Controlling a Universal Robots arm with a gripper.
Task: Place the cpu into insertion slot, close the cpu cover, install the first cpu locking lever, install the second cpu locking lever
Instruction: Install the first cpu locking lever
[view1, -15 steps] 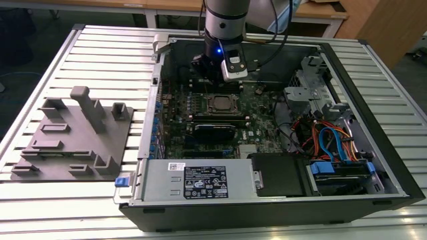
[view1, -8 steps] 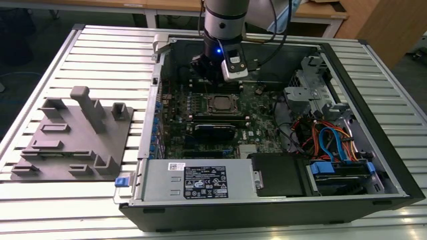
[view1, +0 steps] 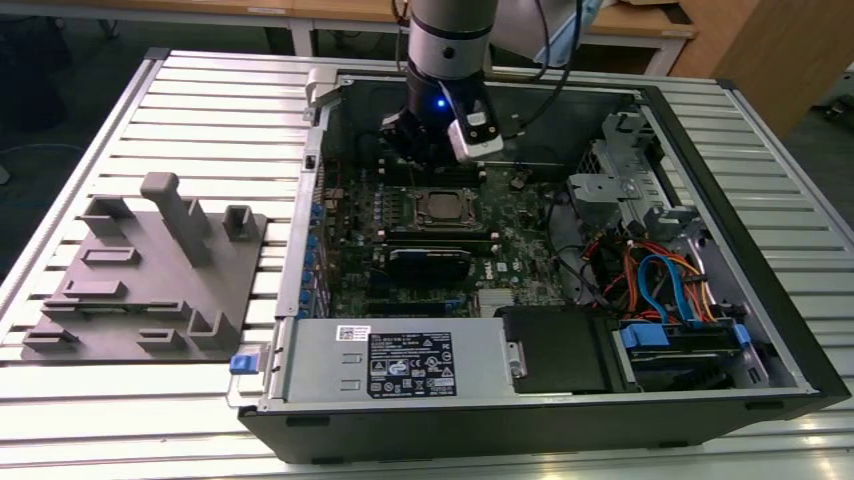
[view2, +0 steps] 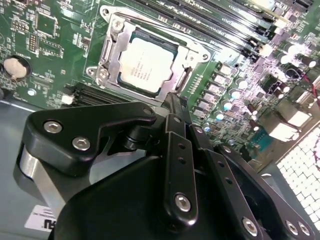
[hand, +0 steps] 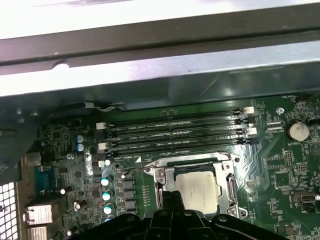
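Note:
The cpu, a silvery square chip, lies in the insertion slot on the green board. The cpu cover, a thin metal frame, lies flat around it. A thin wire locking lever sticks out from one corner of the socket. My gripper hangs just off the socket's edge beside the cover. Its black fingers are pressed together with nothing seen between them.
Long black memory slots run beside the socket, next to the case wall. In the exterior view a black card, a black drive box, cables and the power supply crowd the case. A grey fixture sits at its left.

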